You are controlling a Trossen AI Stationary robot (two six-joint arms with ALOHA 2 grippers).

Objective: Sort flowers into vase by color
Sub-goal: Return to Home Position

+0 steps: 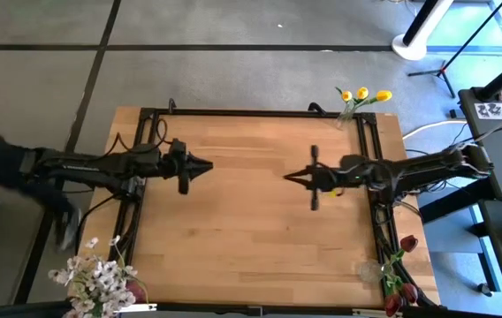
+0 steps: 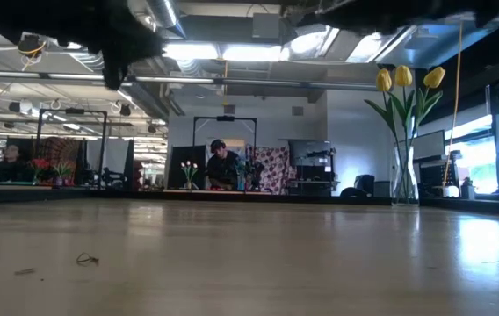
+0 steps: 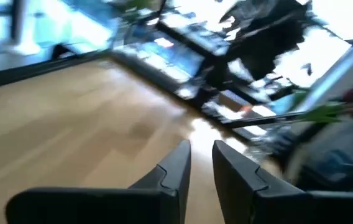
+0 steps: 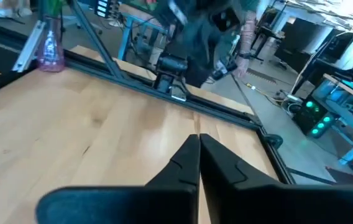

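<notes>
Left gripper (image 1: pixel 209 165), fingers slightly apart, and right gripper (image 1: pixel 287 177), fingers together, are hovering over the middle of the table (image 1: pixel 251 231); flowers (image 1: pixel 92 278) are standing at its corners.

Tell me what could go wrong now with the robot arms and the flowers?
1. The red tulips stand at a corner of the table, close to the right arm. A wide swing might tip them.
2. The left gripper and right gripper point at each other over the middle. If either moves forward, they could bump.
</notes>
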